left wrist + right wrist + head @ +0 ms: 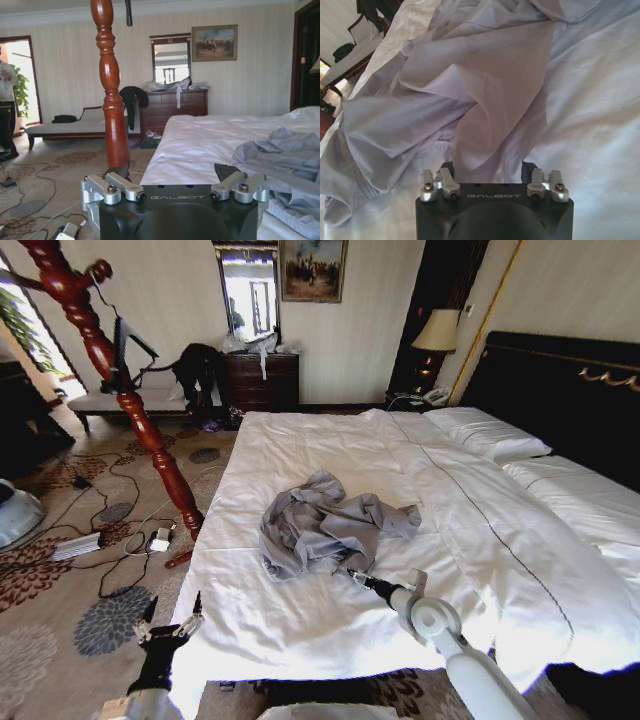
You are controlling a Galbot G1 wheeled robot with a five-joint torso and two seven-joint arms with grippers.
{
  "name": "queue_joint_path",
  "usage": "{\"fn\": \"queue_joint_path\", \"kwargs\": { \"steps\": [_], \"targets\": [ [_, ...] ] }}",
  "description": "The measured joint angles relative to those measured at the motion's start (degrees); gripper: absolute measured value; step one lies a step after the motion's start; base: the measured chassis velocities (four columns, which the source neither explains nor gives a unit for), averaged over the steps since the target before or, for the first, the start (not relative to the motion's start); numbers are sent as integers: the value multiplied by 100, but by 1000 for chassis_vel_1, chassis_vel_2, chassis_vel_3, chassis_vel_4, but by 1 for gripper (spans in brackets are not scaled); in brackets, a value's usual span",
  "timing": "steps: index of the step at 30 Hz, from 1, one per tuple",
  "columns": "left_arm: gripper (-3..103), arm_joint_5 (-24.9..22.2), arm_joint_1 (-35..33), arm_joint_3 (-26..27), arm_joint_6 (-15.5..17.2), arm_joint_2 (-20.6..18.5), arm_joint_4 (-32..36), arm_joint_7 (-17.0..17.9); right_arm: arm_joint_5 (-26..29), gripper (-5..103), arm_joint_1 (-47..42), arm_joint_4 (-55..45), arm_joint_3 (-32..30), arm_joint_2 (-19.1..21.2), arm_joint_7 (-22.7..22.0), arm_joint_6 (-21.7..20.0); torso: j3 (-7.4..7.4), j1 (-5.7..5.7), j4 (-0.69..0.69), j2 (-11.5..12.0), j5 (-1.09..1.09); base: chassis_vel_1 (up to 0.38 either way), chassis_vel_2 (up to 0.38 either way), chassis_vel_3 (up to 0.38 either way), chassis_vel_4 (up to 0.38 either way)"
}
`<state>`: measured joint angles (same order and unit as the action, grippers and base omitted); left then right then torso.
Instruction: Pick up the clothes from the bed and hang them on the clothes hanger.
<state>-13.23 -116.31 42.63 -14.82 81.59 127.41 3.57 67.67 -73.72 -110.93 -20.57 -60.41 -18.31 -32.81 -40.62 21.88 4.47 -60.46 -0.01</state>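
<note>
A: right gripper [353, 576]?
B: at the near edge of the jacket [325, 528], jaws spread with a fold of the grey fabric between them in the right wrist view, not clamped

A: jacket position?
B: crumpled heap mid-bed [300, 630], on the white sheet

A: left gripper [190, 620]?
B: low at the bed's near-left corner, beside the mattress edge, well clear of the jacket. it's wide open

A: hanger [125, 345]?
B: black one on the wooden stand [150, 430], left of the bed
</note>
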Motion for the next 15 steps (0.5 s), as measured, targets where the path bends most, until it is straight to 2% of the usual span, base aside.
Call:
{"fn": "queue_joint_path", "kwargs": {
  "steps": [3,5,7,8,11,12,13,14,15],
  "targets": [
    [99,-100,54,-47,68,-120,-68,26,3,53,-6,9,-5,2,0,-1,0,0,0,0,0,0,0,0,0],
    [99,-131,65,-57,85,-161,-83,32,4,53,-8,10,-9,1,0,-1,0,0,0,0,0,0,0,0,0],
    [99,-322,107,-82,177,-337,-114,64,3,43,-5,20,-13,-23,0,-3,0,0,0,0,0,0,0,0,0],
    [99,-322,107,-82,177,-337,-114,64,3,43,-5,20,-13,-23,0,-3,0,0,0,0,0,0,0,0,0],
    [99,-791,203,-83,364,-761,-129,106,-2,27,5,24,-24,-71,0,-5,0,0,0,0,0,0,0,0,0],
    [99,-903,225,-83,406,-851,-128,113,-3,27,6,24,-28,-78,-2,-6,0,0,0,0,0,0,0,0,0],
    [99,-1226,277,-110,530,-1072,-98,155,-4,15,7,21,-37,-84,-9,-8,0,0,0,0,0,0,0,0,0],
    [99,-1226,277,-110,530,-1072,-98,155,-4,15,7,21,-37,-84,-9,-8,0,0,0,0,0,0,0,0,0],
    [99,-1471,316,-148,638,-1229,-47,186,-4,15,8,15,-45,-84,-21,-9,0,0,0,0,-1,0,0,0,0]
  ]
}}
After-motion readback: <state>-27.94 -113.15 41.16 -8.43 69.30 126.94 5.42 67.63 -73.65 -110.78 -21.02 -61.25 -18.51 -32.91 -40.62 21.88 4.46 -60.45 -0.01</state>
